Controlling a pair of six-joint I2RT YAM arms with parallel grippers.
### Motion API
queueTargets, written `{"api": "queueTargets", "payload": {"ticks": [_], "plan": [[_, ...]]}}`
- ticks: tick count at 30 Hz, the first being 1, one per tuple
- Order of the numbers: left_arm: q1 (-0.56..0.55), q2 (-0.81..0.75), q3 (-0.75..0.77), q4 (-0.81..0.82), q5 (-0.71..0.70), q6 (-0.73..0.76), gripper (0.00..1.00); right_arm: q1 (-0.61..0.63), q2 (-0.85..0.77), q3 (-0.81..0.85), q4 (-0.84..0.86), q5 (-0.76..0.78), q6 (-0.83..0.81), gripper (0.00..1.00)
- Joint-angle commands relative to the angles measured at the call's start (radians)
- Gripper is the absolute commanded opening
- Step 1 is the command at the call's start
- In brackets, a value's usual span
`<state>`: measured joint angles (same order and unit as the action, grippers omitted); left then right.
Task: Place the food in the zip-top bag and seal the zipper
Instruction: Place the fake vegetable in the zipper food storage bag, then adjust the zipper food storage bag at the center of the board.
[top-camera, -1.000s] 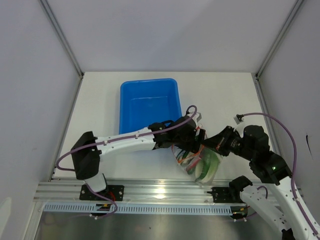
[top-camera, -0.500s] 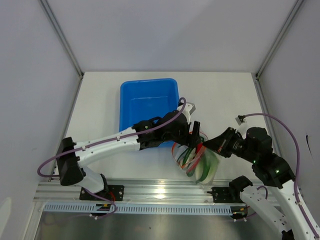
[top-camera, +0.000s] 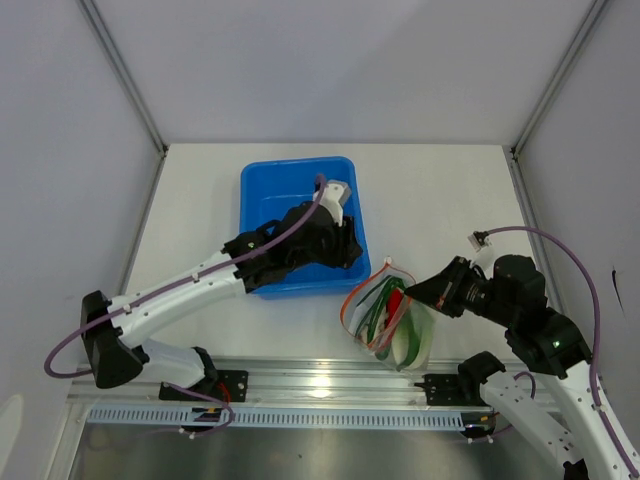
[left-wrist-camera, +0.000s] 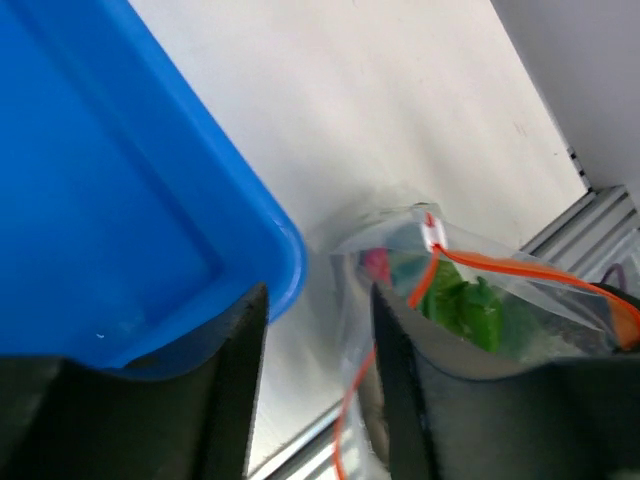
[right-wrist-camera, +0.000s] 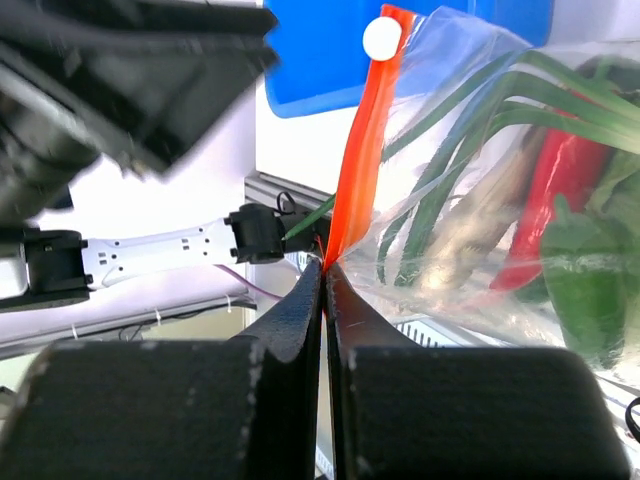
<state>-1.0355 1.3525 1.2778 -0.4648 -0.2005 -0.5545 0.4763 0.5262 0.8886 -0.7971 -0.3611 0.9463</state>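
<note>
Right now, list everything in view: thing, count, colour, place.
bin: one, blue, left of the table's centre
zip-top bag: one, clear, near edge, right of the bin
zipper: one, orange-red, along the bag's open mouth
food: several pieces, green, red, whitish, inside the bag
table: one, white, under everything
left fingers: two, black, apart, empty, at the bin's near right corner
right fingers: two, black, shut on the zipper

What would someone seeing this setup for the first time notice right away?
The bright blue bin on the white table stands out first, with the left gripper open above its near right corner. Beside it, a clear zip-top bag stuffed with a red chili and green vegetables is held by its orange-red zipper, pinched in the shut right gripper.
</note>
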Motion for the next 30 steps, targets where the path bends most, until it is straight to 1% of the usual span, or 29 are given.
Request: {"api": "queueTargets", "payload": {"ticks": [1,2,3,4,5,6,7,8,9,10,12,15,21,24,28,29,30], "plan": [[0.075,-0.030,-0.020,0.040,0.120,0.042,0.45,-0.002,0.001,0.047,0.024,-0.036,-0.037,0.00],[0.087,-0.023,-0.024,0.040,0.174,0.045,0.42,-0.002,0.001,0.046,0.025,-0.042,-0.041,0.00],[0.104,-0.016,-0.024,0.040,0.193,0.053,0.41,-0.004,0.003,0.046,0.027,-0.047,-0.041,0.00],[0.109,-0.006,-0.024,0.043,0.235,0.062,0.37,-0.002,0.003,0.046,0.029,-0.048,-0.044,0.00],[0.109,0.009,-0.032,0.063,0.265,0.092,0.36,-0.002,0.004,0.046,0.032,-0.055,-0.044,0.00],[0.109,0.016,-0.044,0.078,0.348,0.108,0.34,-0.004,0.005,0.046,0.033,-0.058,-0.046,0.00],[0.109,0.020,-0.070,0.128,0.393,0.120,0.33,-0.002,0.008,0.047,0.036,-0.061,-0.049,0.00],[0.109,0.022,-0.084,0.158,0.439,0.123,0.34,-0.002,0.008,0.047,0.039,-0.065,-0.049,0.00],[0.106,0.022,-0.115,0.188,0.513,0.123,0.38,-0.004,0.011,0.047,0.039,-0.067,-0.050,0.00],[0.103,0.019,-0.144,0.215,0.530,0.126,0.41,-0.004,0.011,0.047,0.041,-0.068,-0.052,0.00],[0.088,0.028,-0.152,0.236,0.556,0.139,0.46,-0.004,0.012,0.046,0.045,-0.073,-0.052,0.00],[0.072,0.046,-0.167,0.252,0.579,0.150,0.48,-0.004,0.014,0.044,0.047,-0.072,-0.053,0.00],[0.071,0.089,-0.150,0.235,0.566,0.125,0.48,-0.004,0.026,0.046,0.058,-0.079,-0.057,0.00],[0.071,0.082,-0.164,0.262,0.575,0.108,0.48,-0.004,0.028,0.046,0.059,-0.078,-0.060,0.00],[0.071,0.031,-0.175,0.232,0.469,0.067,0.50,-0.004,0.023,0.046,0.050,-0.073,-0.064,0.00],[0.071,0.019,-0.188,0.238,0.425,0.048,0.52,-0.004,0.023,0.046,0.050,-0.073,-0.064,0.00],[0.071,0.005,-0.201,0.247,0.414,0.047,0.52,-0.005,0.023,0.046,0.050,-0.073,-0.066,0.00]]}}
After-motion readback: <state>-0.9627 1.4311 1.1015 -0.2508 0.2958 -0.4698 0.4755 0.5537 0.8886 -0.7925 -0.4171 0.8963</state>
